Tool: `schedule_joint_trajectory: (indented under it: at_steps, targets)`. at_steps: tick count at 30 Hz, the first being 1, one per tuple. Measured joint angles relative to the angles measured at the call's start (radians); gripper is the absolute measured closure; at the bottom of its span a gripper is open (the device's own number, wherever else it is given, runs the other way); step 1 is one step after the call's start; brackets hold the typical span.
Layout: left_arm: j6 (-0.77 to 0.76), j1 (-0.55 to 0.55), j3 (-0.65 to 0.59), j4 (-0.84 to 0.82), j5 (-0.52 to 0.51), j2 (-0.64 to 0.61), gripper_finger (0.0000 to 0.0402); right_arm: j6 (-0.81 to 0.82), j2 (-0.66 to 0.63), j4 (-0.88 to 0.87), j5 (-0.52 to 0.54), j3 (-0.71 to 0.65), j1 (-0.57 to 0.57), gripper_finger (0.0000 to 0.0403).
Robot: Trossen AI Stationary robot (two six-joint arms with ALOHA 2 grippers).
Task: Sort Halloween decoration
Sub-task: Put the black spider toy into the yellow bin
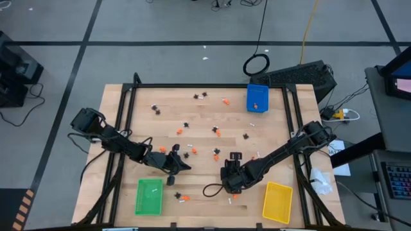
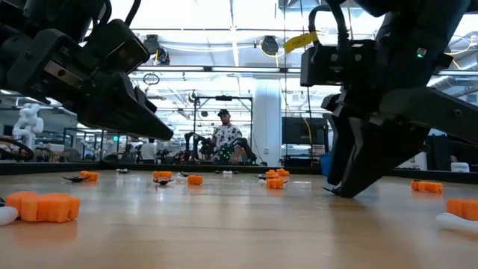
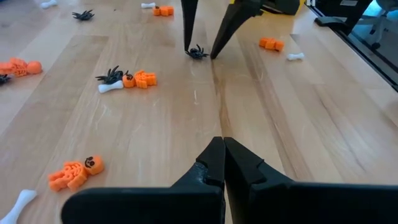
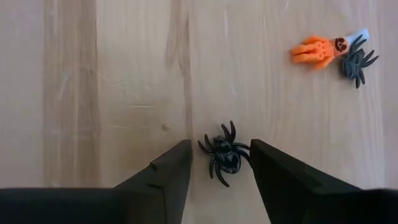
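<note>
the right hand point(image 4: 219, 165) stands tips-down on the desk point(image 4: 112, 74), fingers spread around a black spider point(image 4: 224, 154) lying flat between them, not yet gripped. the left hand point(image 3: 224, 163), closed and empty, waits farther off.

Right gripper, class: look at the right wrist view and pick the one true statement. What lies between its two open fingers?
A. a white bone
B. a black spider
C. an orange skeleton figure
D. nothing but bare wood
B. In the right wrist view the black spider sits on the wooden table between the spread fingers of the right gripper, not yet pinched.
</note>
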Motion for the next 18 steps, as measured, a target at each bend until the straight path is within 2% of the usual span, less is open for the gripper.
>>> schedule_joint_trajectory:
  at_steps: [3,12,18]
  targets:
    - [0.0,0.0,0.0,-0.006,-0.002,0.0,0.0401,0.012,0.001,0.001,0.006,-0.001,0.0,0.027]
    - [-0.001,0.0,0.0,-0.006,-0.003,0.0,0.0401,0.017,0.004,0.0,0.004,-0.002,-0.002,0.0389]
    - [-0.001,0.0,0.0,-0.006,-0.003,0.0,0.0401,0.016,0.006,-0.018,0.006,0.012,-0.002,0.0397]
